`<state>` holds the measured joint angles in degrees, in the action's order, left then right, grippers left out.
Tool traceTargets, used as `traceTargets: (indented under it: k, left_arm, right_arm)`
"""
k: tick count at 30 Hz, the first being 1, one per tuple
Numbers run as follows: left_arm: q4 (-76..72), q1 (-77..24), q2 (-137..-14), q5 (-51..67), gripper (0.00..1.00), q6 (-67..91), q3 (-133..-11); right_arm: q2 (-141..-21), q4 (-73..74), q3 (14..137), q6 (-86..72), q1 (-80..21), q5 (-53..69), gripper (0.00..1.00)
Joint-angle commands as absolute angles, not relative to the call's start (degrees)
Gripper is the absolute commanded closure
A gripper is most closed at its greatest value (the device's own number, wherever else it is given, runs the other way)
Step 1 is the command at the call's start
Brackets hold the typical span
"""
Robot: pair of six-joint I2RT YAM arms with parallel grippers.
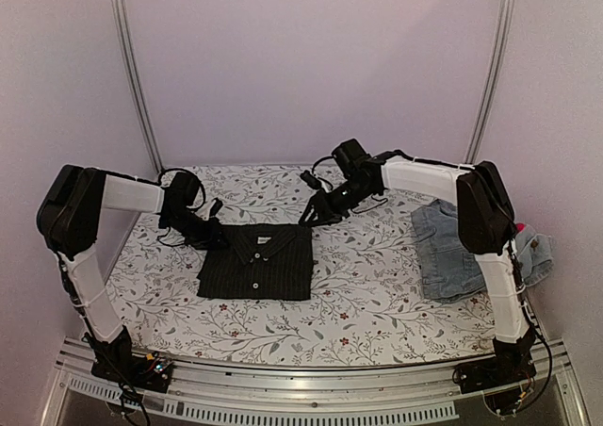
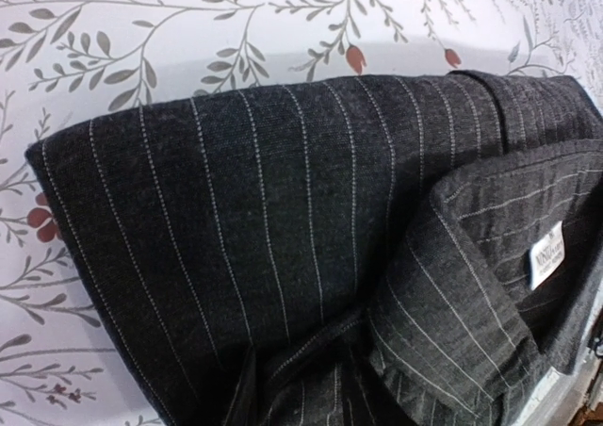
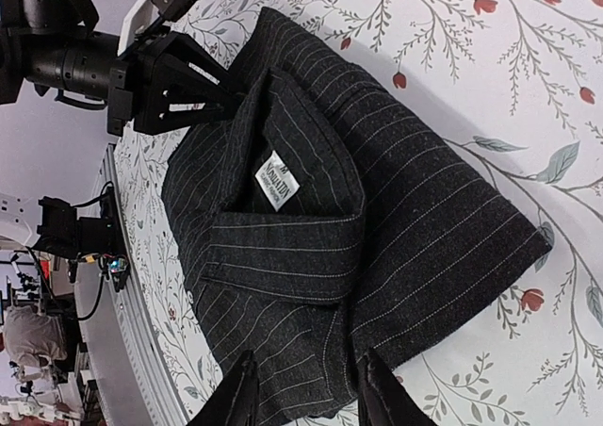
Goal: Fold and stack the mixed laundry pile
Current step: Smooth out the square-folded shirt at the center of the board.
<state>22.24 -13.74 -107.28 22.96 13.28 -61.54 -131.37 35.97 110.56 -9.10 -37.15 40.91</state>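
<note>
Flowered cloth covers the table (image 1: pixel 377 294). From above, the folded shirt (image 1: pixel 256 261) lies left of centre. The left gripper (image 1: pixel 215 236) is at its far left corner and the right gripper (image 1: pixel 314 216) at its far right corner. Denim (image 1: pixel 448 252) lies well apart at the right.

Left wrist: shirt and collar label (image 2: pixel 546 256) fill the frame. Both fingertips show at the bottom edge, but its grip cannot be told.

Right wrist: jaws partly apart over the shirt's edge; whether they pinch it, I cannot tell.
</note>
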Motion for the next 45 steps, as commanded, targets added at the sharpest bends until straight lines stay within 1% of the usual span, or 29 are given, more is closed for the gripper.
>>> traceTargets:
  k: [1, 5, 8, 12, 14, 15, 19, 20, 22, 23, 24, 36, 41, 45]
  left_arm:
    - [23.29, -13.05, -107.16, 24.31, 0.69, 12.85, -62.18]
    - [23.55, -13.18, -107.29, 24.23, 0.67, 12.61, -62.39]
    - [23.64, -13.10, -107.34, 24.39, 0.67, 12.35, -62.42]
    - [23.88, -13.09, -107.70, 24.65, 0.67, 12.12, -62.56]
    - [24.03, -13.08, -107.87, 25.01, 0.69, 11.97, -62.53]
    - [24.00, -13.09, -107.91, 25.25, 0.70, 11.87, -62.50]
    - [23.64, -13.05, -106.91, 26.82, 0.78, 11.52, -61.87]
    - [23.31, -13.06, -106.51, 27.44, 0.81, 11.51, -61.53]
    - [22.70, -12.92, -105.43, 28.86, 0.95, 11.34, -60.96]
    - [22.60, -12.83, -104.80, 29.02, 1.00, 11.46, -60.73]
    - [22.33, -12.71, -103.96, 29.32, 1.00, 11.59, -60.55]
    - [20.09, -10.40, -94.76, 27.19, 1.00, 11.66, -57.09]
    - [17.51, -9.46, -94.94, 26.00, 1.00, 12.41, -57.07]
    - [15.22, -9.26, -97.79, 24.31, 1.00, 13.39, -57.54]
  right_arm:
    - [-134.20, 35.42, 109.52, -8.22, -37.79, 42.30, 0.62]
    - [-135.70, 35.46, 109.33, -7.78, -37.79, 41.30, 0.57]
    - [-136.85, 35.91, 109.27, -7.27, -37.88, 41.70, 0.57]
    - [-136.72, 35.78, 108.37, -6.65, -38.34, 42.97, 0.64]
    - [-136.34, 35.83, 107.99, -6.22, -38.49, 43.72, 0.73]
    - [-136.11, 35.84, 107.79, -6.17, -38.52, 43.83, 0.78]
    - [-134.52, 36.20, 107.37, -5.66, -38.58, 44.39, 0.86]
    - [-133.92, 36.21, 107.37, -5.57, -38.54, 44.44, 0.90]
    - [-133.24, 36.13, 107.47, -5.45, -38.55, 44.49, 0.96]
    - [-132.85, 36.12, 107.61, -5.52, -38.56, 44.62, 0.99]
    - [-132.70, 36.24, 107.85, -5.53, -38.58, 44.68, 1.00]
    - [-129.15, 35.61, 108.28, -6.42, -38.54, 41.50, 1.00]
    - [-129.08, 34.06, 109.68, -7.06, -38.50, 38.08, 1.00]
    - [-132.46, 34.28, 111.30, -7.21, -38.50, 33.48, 1.00]
